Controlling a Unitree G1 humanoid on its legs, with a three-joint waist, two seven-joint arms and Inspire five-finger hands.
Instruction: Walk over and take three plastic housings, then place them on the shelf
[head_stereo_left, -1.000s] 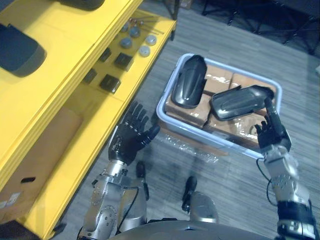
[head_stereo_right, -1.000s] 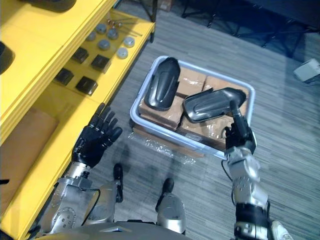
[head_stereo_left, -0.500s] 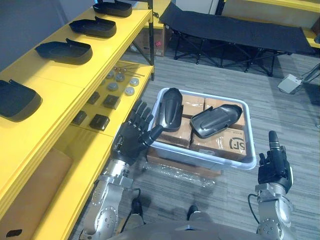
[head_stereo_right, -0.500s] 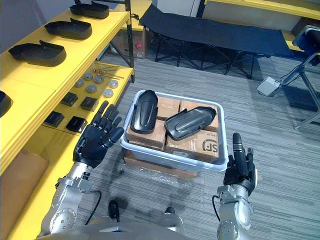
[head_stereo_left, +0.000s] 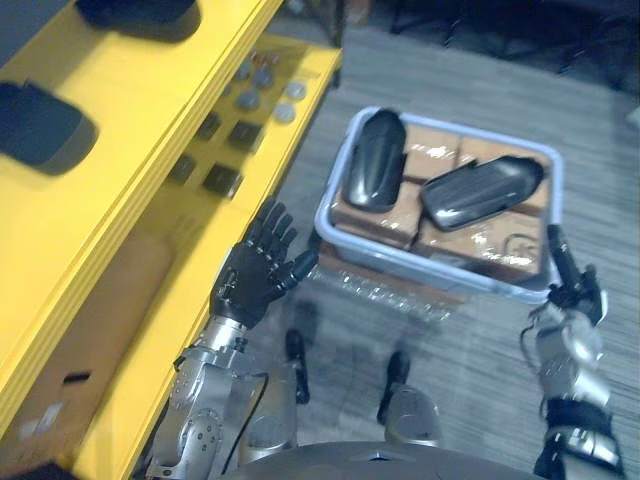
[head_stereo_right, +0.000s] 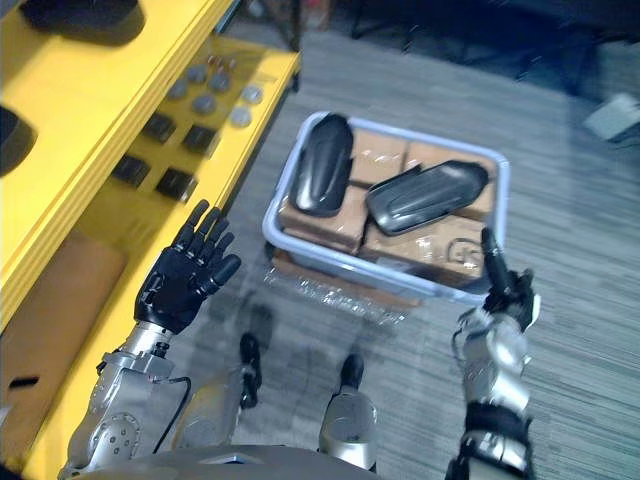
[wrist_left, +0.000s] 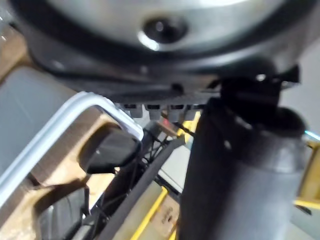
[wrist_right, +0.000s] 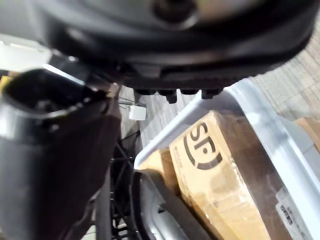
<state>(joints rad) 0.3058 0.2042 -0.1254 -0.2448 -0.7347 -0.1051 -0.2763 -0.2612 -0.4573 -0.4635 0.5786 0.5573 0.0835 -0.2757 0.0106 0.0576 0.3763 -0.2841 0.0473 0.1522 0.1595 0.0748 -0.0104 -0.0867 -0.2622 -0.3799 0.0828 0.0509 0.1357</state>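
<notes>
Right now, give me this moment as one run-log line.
left robot hand: open, empty | right robot hand: open, empty | plastic housings: two in bin, untouched | shelf: on robot's left

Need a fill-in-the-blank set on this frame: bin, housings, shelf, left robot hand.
The bin holds ___ black housings.
They lie on ___ boxes.
The shelf on the robot's left is coloured ___.
The left robot hand, fingers spread, holds ___.
Missing words: two; cardboard; yellow; nothing.
</notes>
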